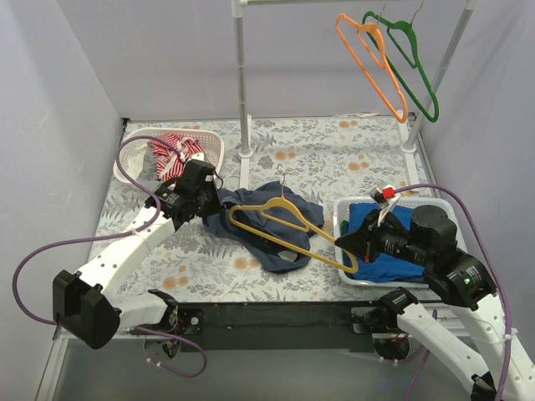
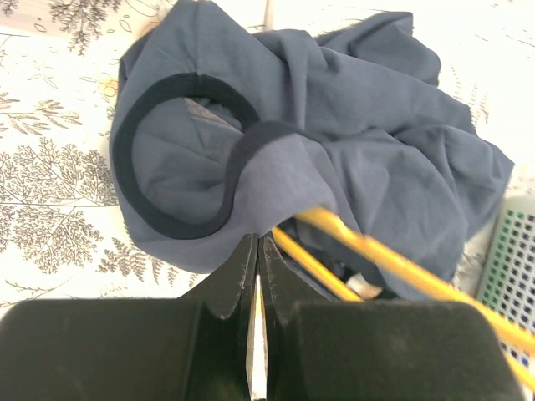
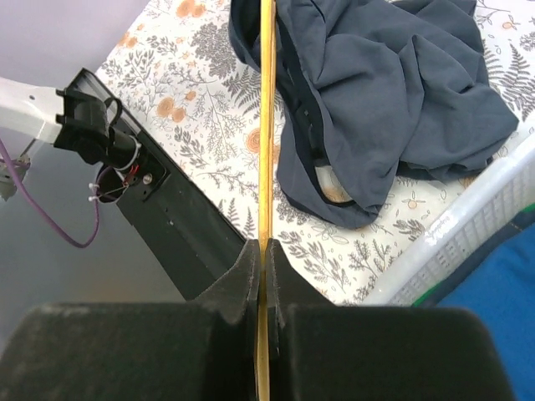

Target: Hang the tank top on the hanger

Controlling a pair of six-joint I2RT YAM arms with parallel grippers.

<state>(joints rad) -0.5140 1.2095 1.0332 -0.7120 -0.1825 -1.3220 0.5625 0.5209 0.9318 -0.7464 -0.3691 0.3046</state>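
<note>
The navy tank top [image 1: 269, 224] lies crumpled in the middle of the table. The yellow hanger [image 1: 282, 224] lies across it, with part of its left end under the fabric. My left gripper [image 1: 219, 200] is at the garment's left edge. In the left wrist view the jaws [image 2: 257, 244] are shut, with the tips pinching the tank top [image 2: 334, 125] beside its dark-trimmed opening; the hanger's yellow bars [image 2: 376, 255] run out from under the cloth. My right gripper [image 1: 347, 244] is shut on the hanger's right end. The right wrist view shows its tips [image 3: 264, 247] clamped on the yellow bar [image 3: 266, 125], with the tank top [image 3: 393, 92] beside it.
A white basket [image 1: 209, 138] holding red-and-white striped cloth stands at the back left. A white basket [image 1: 355, 205] with bright blue cloth [image 1: 380, 246] sits under my right arm. A clothes rack's poles [image 1: 243, 83] rise at the back, carrying an orange hanger [image 1: 372, 63] and a green hanger [image 1: 411, 54].
</note>
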